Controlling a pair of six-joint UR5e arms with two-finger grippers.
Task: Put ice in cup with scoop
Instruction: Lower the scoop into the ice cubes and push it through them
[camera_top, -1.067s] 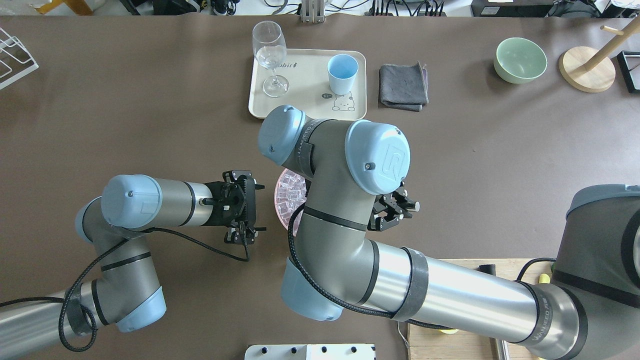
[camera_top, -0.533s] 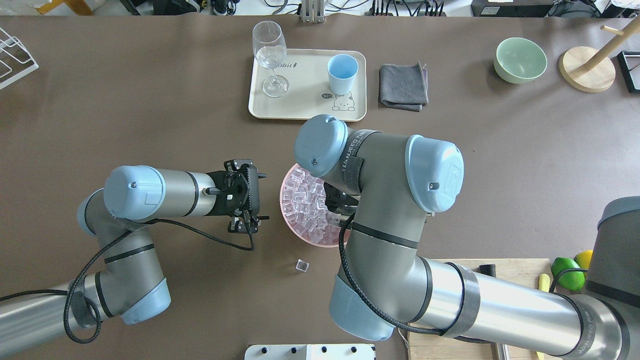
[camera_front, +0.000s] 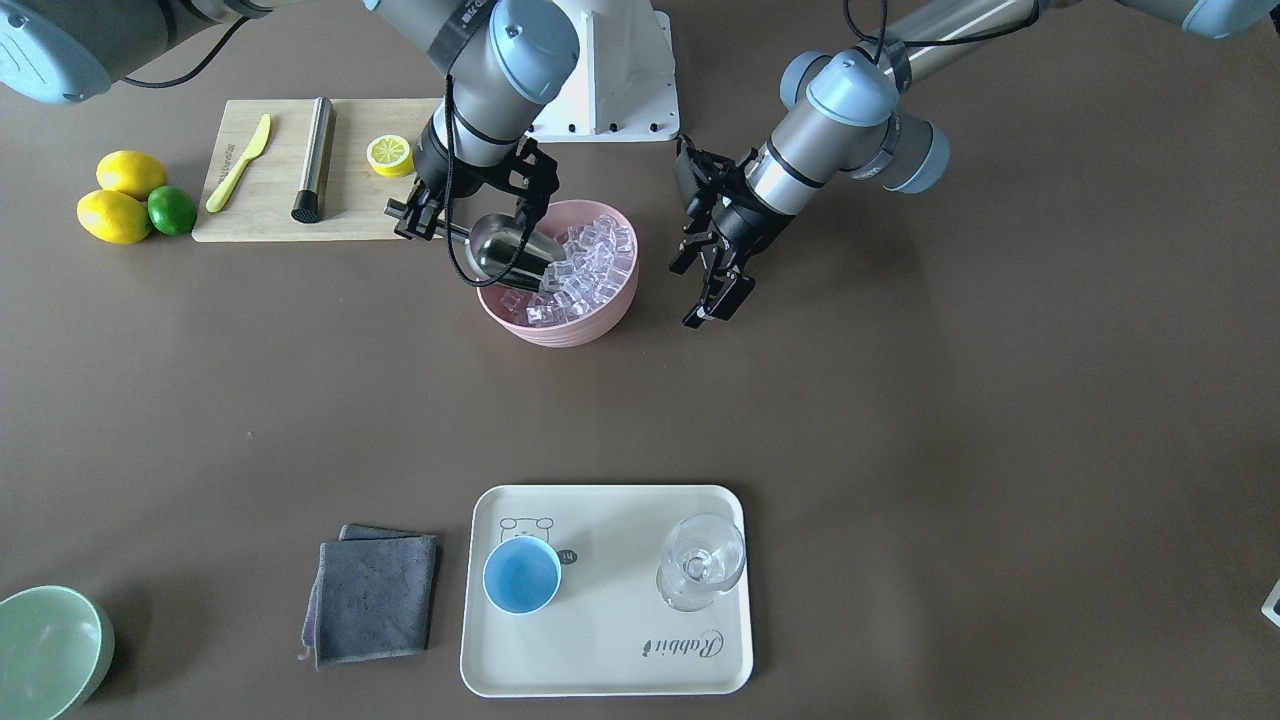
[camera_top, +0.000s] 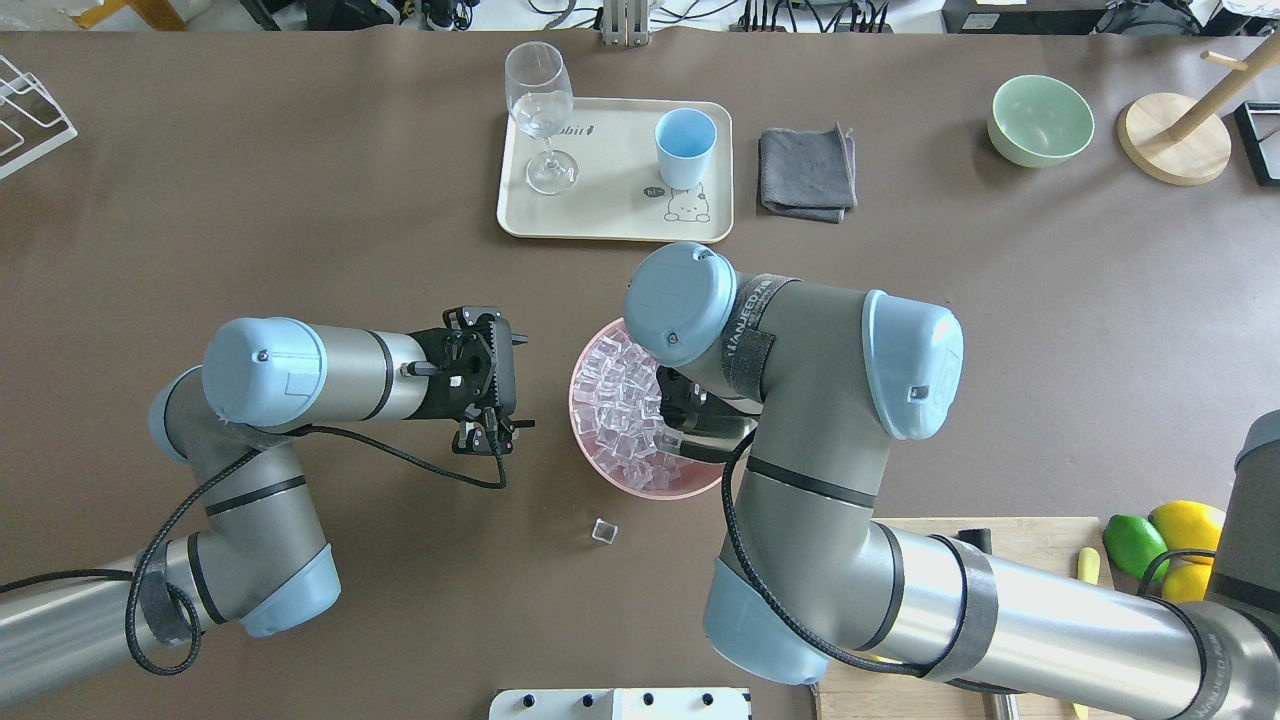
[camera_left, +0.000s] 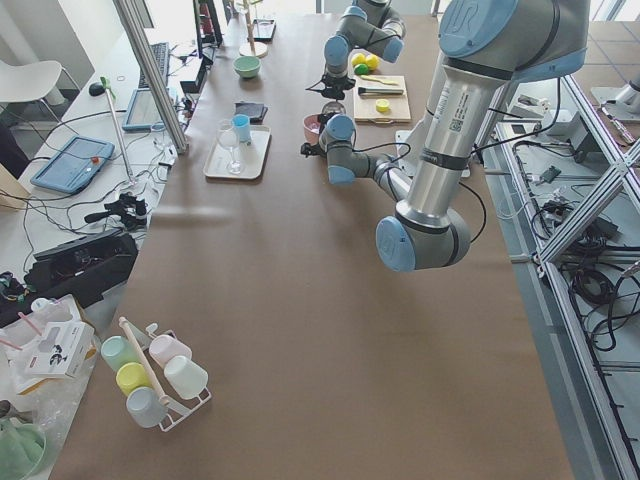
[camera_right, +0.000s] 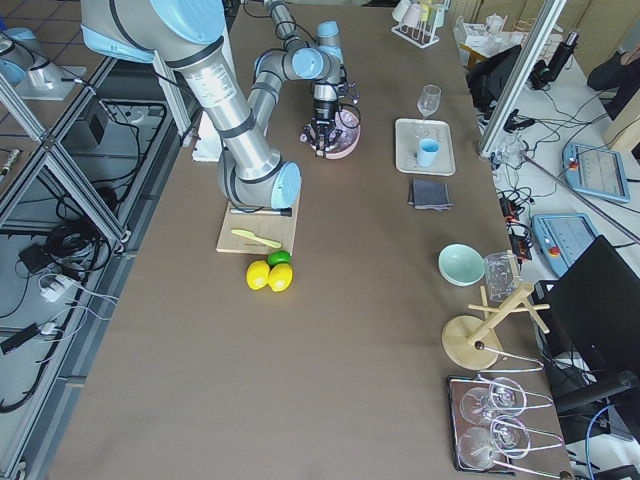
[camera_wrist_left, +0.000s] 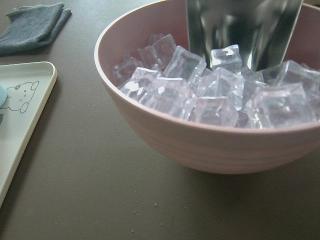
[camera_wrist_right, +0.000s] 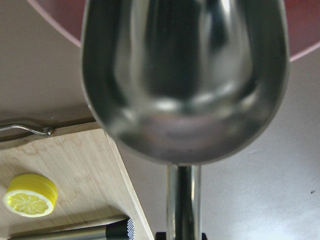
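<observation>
Resting on the brown counter (camera_front: 900, 450), a pink bowl (camera_front: 560, 335) is recorded, heaped with the ice (camera_front: 595, 262). The scoop (camera_front: 508, 252) is tilted down into it, with its mouth pushed among the cubes at the side nearer the right arm. Whether any cubes are carried in the trough cannot be told. The thin handle is clamped in the right tool (camera_front: 428, 213), which is closed tight on it. The left tool (camera_front: 720, 300) is held just beside the bowl's other side, apart from it, with its fingers spread wide around nothing. One loose cube (camera_top: 603, 531) is noted on the counter near the bowl, on the robot's side.

The cup (camera_front: 521, 575) is set upright on a cream tray (camera_front: 620, 655), well apart from the bowl and across the counter from the robot.

Writing:
- The word "Rabbit" (camera_front: 682, 645) is printed in script along the tray's edge.
- A small dark bubble (camera_top: 653, 191) lettered "hi" is placed by a cartoon animal (camera_top: 686, 206).
- White lettering on a black strap (camera_top: 745, 325) of the right arm is read only in part, as "ANJEED".

Other entries:
- A stemmed glass (camera_front: 700, 570) is on the same tray.
- A grey cloth (camera_front: 375, 595) is folded just beside the tray.
- A pale-green bowl (camera_top: 1040, 120) is listed.
- A wooden board (camera_front: 270, 220) is loaded with a steel cylinder (camera_front: 313, 158), a yellow knife (camera_front: 238, 163) and a lemon half (camera_front: 389, 154).
- Two lemons (camera_front: 113, 217) and a lime (camera_front: 171, 210) are grouped beside the board.
</observation>
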